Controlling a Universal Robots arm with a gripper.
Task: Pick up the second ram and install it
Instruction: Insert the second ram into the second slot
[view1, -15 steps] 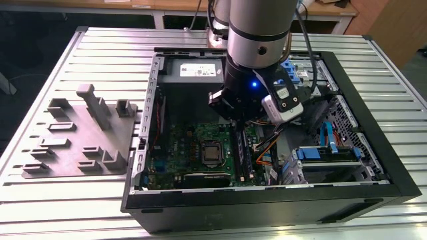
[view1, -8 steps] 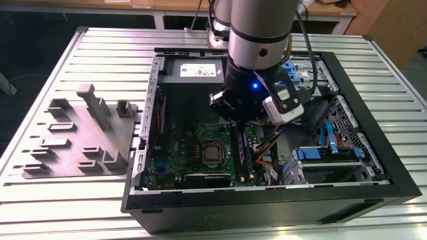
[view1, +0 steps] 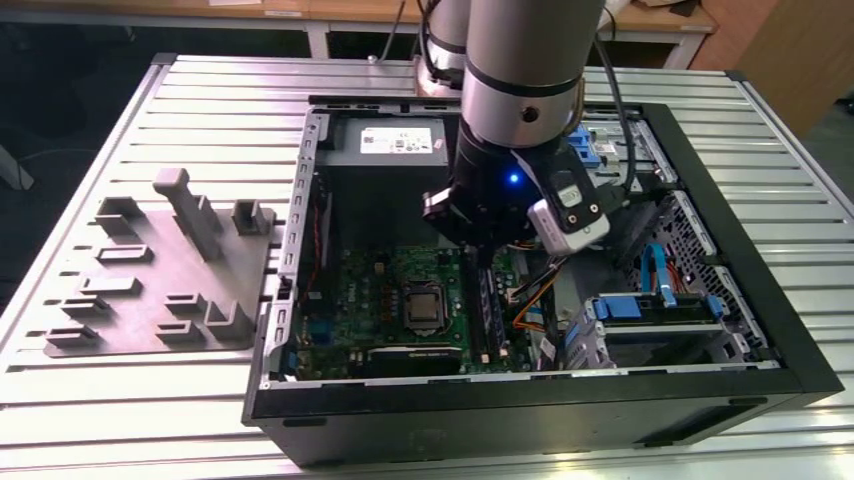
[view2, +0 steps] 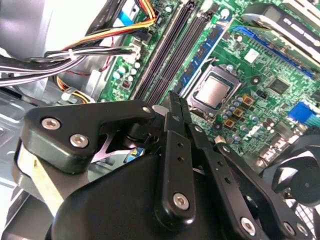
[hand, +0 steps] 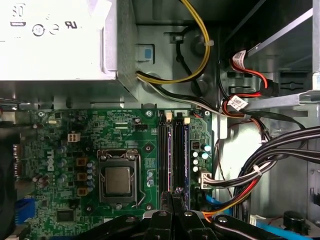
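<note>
Inside the open computer case (view1: 534, 405), my gripper (hand: 172, 196) hangs over the green motherboard (view1: 380, 290). Its black fingers (view2: 175, 107) are pressed together with nothing visible between them. Their tips sit over the far end of the memory slots beside the silver processor (hand: 118, 180). A long dark blue ram (view2: 202, 55) stands on edge in the slot nearest the processor, and it shows in the exterior view as a dark strip (view1: 489, 312). In the first wrist view a second blue edge (hand: 186, 150) runs along the neighbouring slot. I cannot tell which stick is the second ram.
The grey power-supply box (view1: 394, 142) fills the case's far end. Bundled black, orange and yellow cables (hand: 260, 165) run beside the slots. A drive cage with blue clips (view1: 654, 305) is on the exterior view's right. On the slatted table at the left lies a grey tray with upright blocks (view1: 160, 290).
</note>
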